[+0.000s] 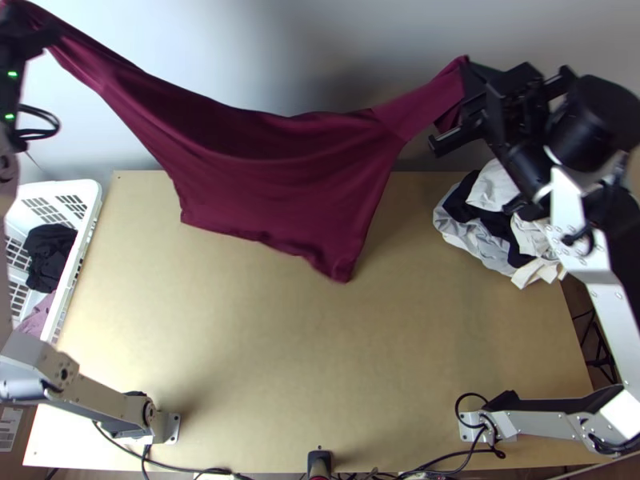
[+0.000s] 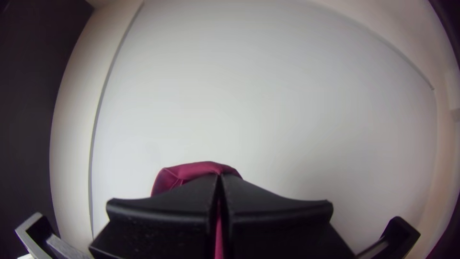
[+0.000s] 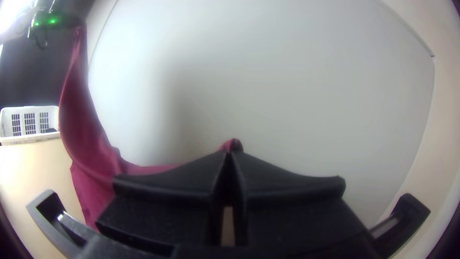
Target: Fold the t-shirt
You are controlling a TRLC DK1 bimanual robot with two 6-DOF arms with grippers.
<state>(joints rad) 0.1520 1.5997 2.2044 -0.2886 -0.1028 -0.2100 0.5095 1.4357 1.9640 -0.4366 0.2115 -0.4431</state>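
Top view, from the near side outward: bare light wooden surface (image 1: pixel 320 344), then a white basket (image 1: pixel 92 190) with dark cloth (image 1: pixel 50 256) inside at the left and a heap of white, grey and black cloth (image 1: pixel 482 234) at the right. Beyond, the maroon t-shirt (image 1: pixel 272 176) hangs slack between the left tool (image 1: pixel 36 38) and the right tool (image 1: pixel 462 106), each clamped on an upper end, fingers together around the fabric.
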